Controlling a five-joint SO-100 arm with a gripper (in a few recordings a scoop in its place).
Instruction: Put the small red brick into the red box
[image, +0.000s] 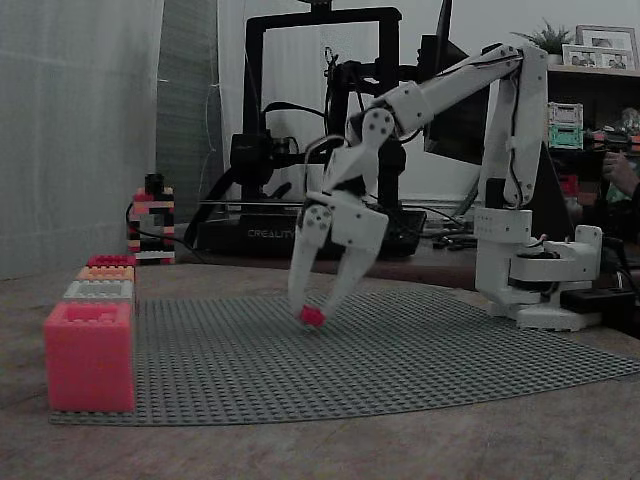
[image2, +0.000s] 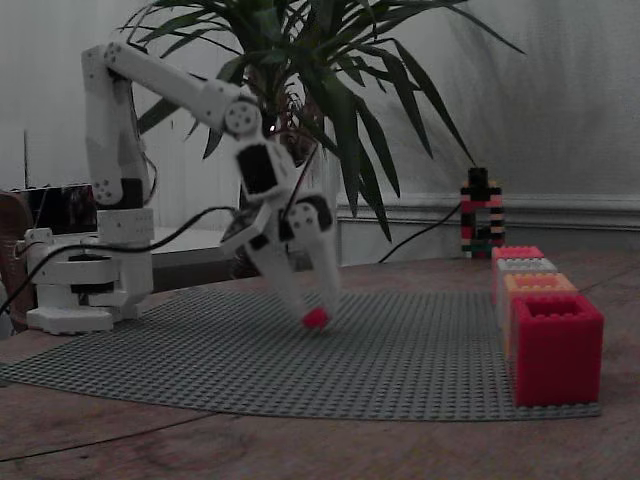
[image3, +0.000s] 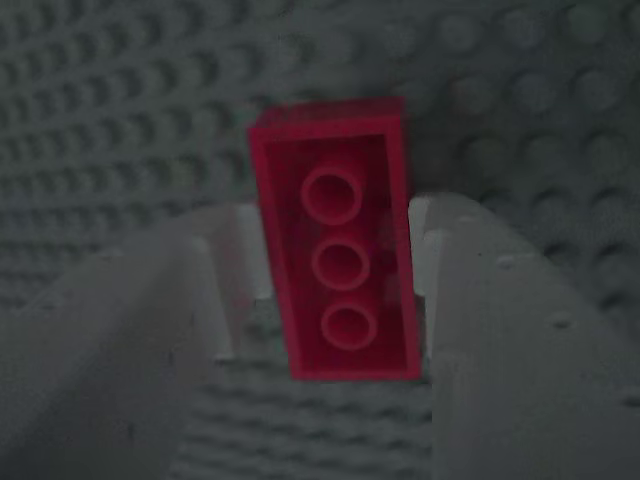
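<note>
Arm pose: the white arm (image: 500, 120) stands on its base at the edge of the grey baseplate (image: 420, 355). The upper part goes up and the forearm reaches out and downwards over the plate.
Gripper: the gripper (image: 311, 305) points down to the plate, slightly inclined. The two fingers form a narrow V, and the tips close on the small red brick (image: 312, 317).
Brick position: it is between the fingertips, very near to the middle of the baseplate. If it touches the plate or not, I cannot tell.
Red box: the red box (image: 88, 355) stands at a corner of the plate, well apart from the gripper. It is at one end of a row that also has a white box (image: 98, 290) and an orange box (image: 105, 273).
Writing: on the base of the 3D printer (image: 260, 235) behind the table the word "CREALITY" can be read.
Wrist view: the brick (image3: 338, 265) shows its hollow side with three round tubes. One finger (image3: 150, 320) presses on its left side and the other finger (image3: 520, 320) on its right side.
Fixed views: one view has the printer behind the arm. The other has a big green plant (image2: 320, 80), and there the red box (image2: 556, 345) is at the right.
Both fixed views: a small tower of bricks (image2: 482, 215) stands behind the row of boxes.
</note>
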